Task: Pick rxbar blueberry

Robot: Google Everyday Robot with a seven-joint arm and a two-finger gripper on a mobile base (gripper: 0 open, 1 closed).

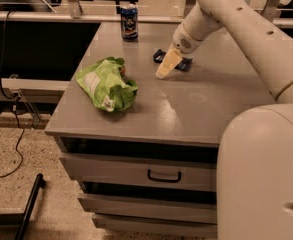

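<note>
The rxbar blueberry (159,56) is a small flat dark navy bar lying on the grey table (196,109), right of the can. Only its left end and its right end (185,64) show, because the gripper covers its middle. My gripper (164,72) hangs from the white arm (236,19) that reaches in from the upper right. It points down and to the left, right over the bar and just above the table top. Whether it touches the bar cannot be told.
A large lime-green chip bag (107,85) lies on the left part of the table. An upright blue drink can (129,21) stands at the back edge. Drawers (164,175) are under the table top. The robot's white body (263,174) fills the lower right.
</note>
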